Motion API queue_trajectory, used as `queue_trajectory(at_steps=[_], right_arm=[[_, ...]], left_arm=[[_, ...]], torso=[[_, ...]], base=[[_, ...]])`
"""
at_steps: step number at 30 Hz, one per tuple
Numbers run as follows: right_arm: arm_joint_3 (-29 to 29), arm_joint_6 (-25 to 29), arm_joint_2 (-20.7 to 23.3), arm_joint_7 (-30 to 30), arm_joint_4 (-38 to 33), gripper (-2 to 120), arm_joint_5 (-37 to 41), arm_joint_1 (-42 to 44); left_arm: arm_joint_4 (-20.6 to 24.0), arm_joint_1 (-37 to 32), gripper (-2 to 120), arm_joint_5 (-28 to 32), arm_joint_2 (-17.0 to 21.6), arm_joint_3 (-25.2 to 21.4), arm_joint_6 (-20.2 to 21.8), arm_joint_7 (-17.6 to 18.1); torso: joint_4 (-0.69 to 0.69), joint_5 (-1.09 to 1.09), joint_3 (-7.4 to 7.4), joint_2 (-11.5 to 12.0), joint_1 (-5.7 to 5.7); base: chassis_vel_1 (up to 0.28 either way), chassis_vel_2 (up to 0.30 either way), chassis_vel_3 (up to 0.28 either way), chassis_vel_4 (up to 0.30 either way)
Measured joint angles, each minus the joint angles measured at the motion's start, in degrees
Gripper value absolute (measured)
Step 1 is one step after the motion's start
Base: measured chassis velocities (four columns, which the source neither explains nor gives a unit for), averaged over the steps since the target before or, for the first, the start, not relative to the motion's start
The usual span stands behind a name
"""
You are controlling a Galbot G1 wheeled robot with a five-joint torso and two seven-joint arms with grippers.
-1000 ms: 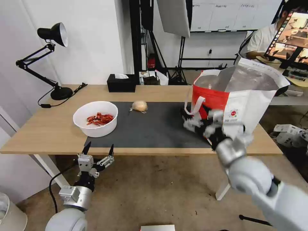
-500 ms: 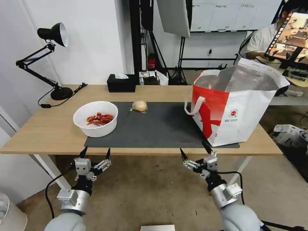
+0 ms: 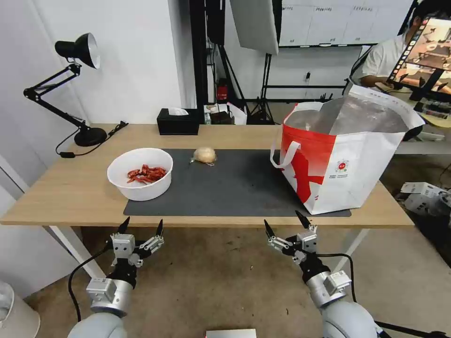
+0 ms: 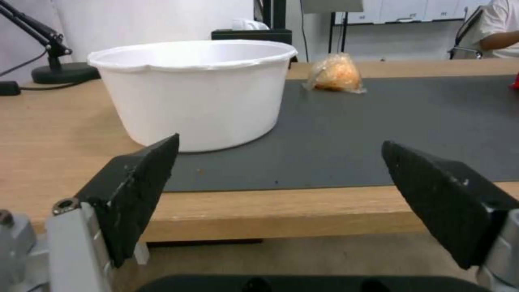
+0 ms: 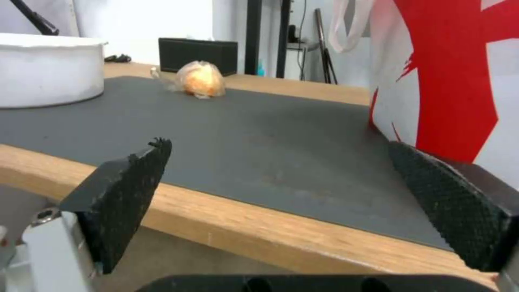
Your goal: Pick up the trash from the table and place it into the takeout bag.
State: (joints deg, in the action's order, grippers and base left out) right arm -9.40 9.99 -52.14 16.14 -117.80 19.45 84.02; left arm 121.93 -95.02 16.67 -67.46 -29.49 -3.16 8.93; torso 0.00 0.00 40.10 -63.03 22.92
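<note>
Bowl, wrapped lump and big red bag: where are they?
white bowl (image 3: pixel 141 184), head view, its front wall.
wrapped lump (image 3: pixel 205 155), head view, its middle.
takeout bag (image 3: pixel 350 183), head view, its white side.

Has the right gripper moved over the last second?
Yes. The right gripper was up beside the takeout bag; it has dropped toward the robot and now hangs open just off the table's front edge.
</note>
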Motion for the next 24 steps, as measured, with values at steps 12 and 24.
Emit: queue_trajectory(at_steps=[12,24], right_arm=[[0.69,-0.27,-0.33,0.06,0.14,100,-0.17,0.95],[4.63,-3.12,1.9,-1.35,0.79,100,6.08,-7.99]], left_arm=[[-0.16,-0.13,100,-0.13,0.14,0.09,-0.09,-0.24],[0.05,0.86,100,-0.05,1.24,1.38,-0.16,-0.34]], torso=[[0.0,0.0,0.0,0.01,0.0],[-0.04,-0.01,0.0,0.0,0.0]], base=[[0.0,0.0,0.0,0.0],[0.0,0.0,0.0,0.0]])
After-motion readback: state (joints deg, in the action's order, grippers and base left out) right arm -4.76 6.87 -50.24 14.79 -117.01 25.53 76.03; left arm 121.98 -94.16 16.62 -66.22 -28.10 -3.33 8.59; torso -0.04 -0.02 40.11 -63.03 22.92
